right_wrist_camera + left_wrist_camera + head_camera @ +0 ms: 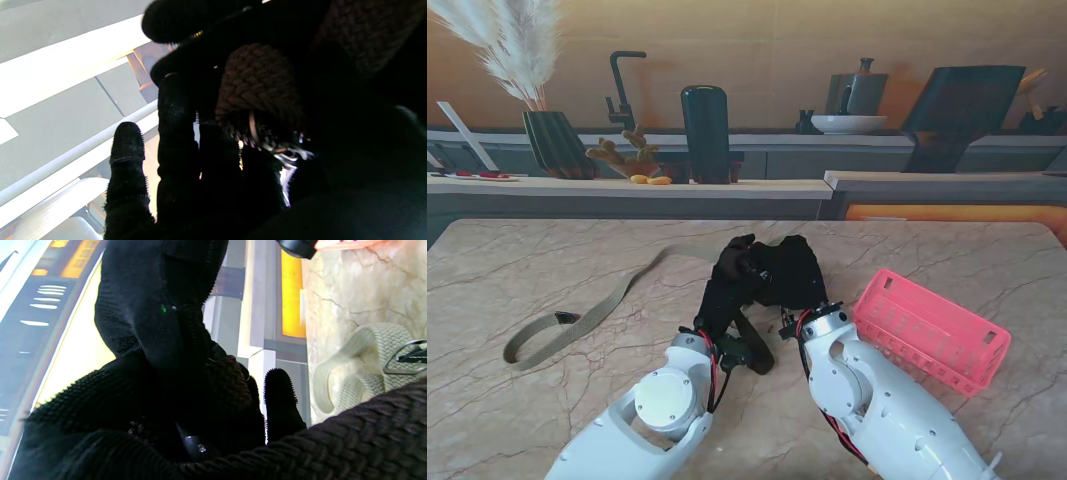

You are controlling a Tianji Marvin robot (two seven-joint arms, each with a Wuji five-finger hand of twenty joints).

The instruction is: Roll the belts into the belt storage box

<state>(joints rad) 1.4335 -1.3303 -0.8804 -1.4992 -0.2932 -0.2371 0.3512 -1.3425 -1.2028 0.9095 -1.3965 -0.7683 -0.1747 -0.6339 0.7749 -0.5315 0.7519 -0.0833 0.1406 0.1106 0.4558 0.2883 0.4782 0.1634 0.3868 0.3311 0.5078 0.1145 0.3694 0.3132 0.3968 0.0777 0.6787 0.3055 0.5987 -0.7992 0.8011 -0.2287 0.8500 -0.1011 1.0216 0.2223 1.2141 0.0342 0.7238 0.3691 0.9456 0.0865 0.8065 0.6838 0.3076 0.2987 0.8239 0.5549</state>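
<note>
Both hands are bunched together mid-worktop on the dark braided belt point(745, 335). Left hand point(727, 275) has fingers wrapped on the belt; right hand point(792, 270) is closed on the rolled end, where the right wrist view shows a braided coil point(258, 83) with metal buckle bits beside it. A free strap of the same belt hangs from the left hand toward me.

Pink storage box point(932, 328) sits just right of the right forearm, tilted, near the worktop's right edge. Olive belt point(577, 320) lies loose and unrolled toward the left edge, its far end just behind the hands.

Risks as I judge them:
- The coil looks only partly wound; if either hand eases off, the braid may spring open.
- The trailing strap could snag on the left wrist cabling or drag the coil off-axis.
- The right forearm is close to the box; a swing could knock it toward the edge.
- The box is light plastic mesh and may slide when the roll is pushed in.
- Gloves hide the contact, so grip quality is unclear.
</note>
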